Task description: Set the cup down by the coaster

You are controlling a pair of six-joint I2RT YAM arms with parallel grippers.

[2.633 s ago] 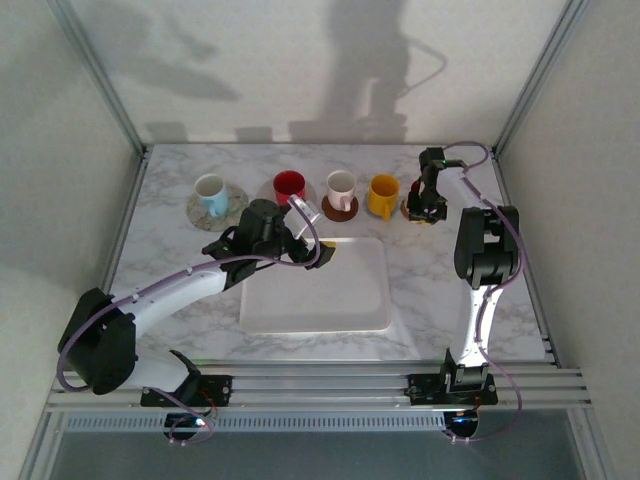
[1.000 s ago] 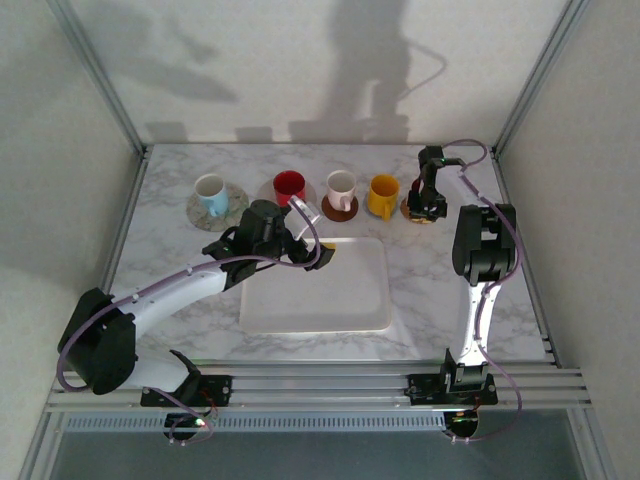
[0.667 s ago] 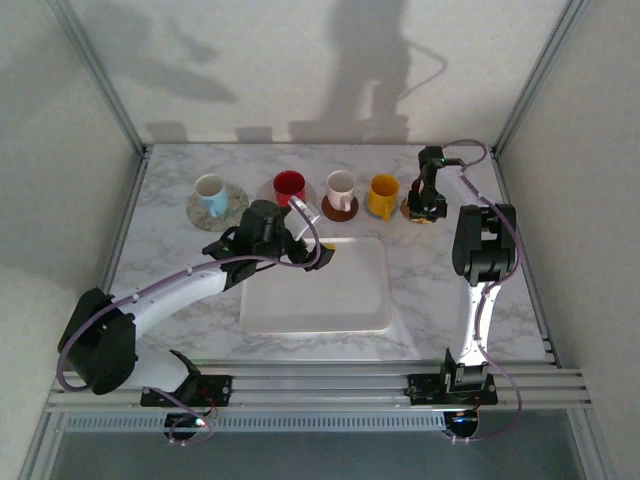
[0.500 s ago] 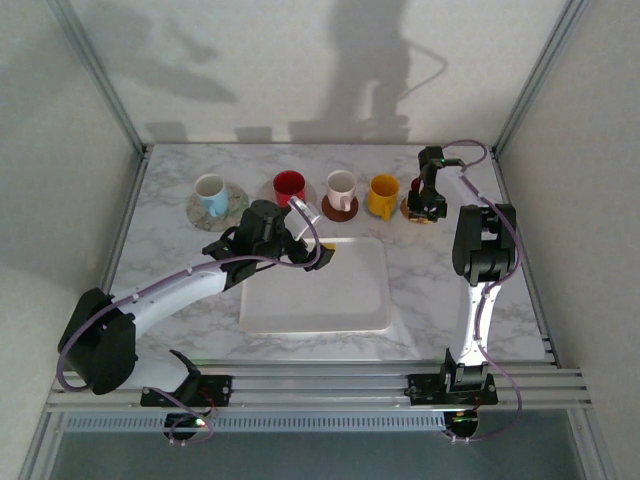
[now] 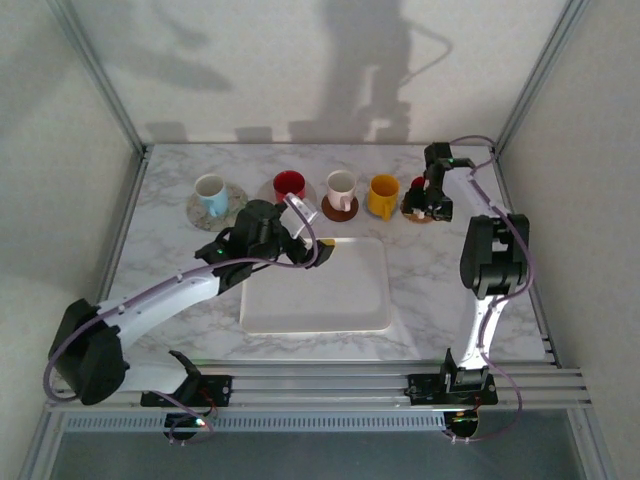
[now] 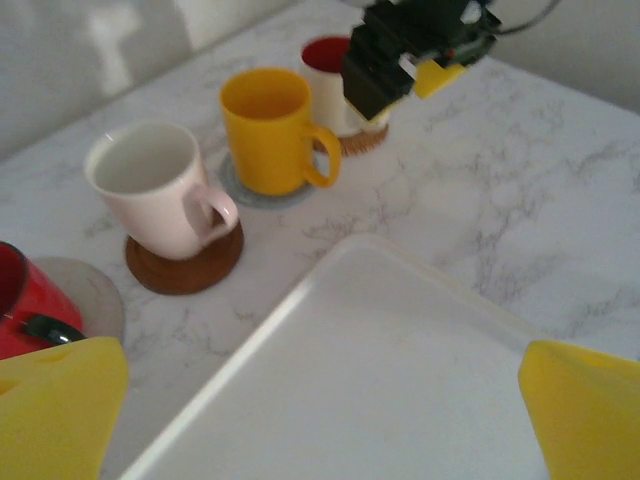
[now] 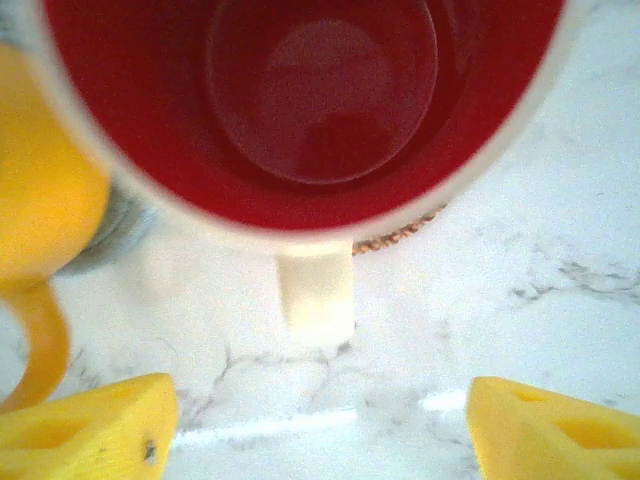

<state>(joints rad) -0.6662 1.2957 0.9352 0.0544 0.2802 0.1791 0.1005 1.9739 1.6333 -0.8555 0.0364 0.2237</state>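
A white cup with a red inside [image 7: 300,100] stands on a woven coaster [image 7: 400,236] at the right end of the row, its handle [image 7: 315,290] pointing toward my right gripper [image 7: 320,430]. That gripper is open, with its yellow fingertips [image 7: 100,430] wide on either side of the handle and touching nothing. From above, the cup [image 5: 417,186] sits just under the right gripper [image 5: 428,200]. My left gripper [image 5: 312,250] hangs open over the middle of the tray's far edge, empty. The left wrist view has the cup [image 6: 330,75] behind the right gripper [image 6: 420,50].
A white tray [image 5: 315,290] lies mid-table. Along the back stand a yellow cup [image 5: 382,195], a white cup [image 5: 341,185] on a brown coaster, a red cup [image 5: 289,186] and a light blue cup [image 5: 211,193]. Frame posts stand at the back corners.
My right gripper has opened and let go of the cup's handle, drawing back slightly. The cup stays on its coaster. The left arm has shifted a little.
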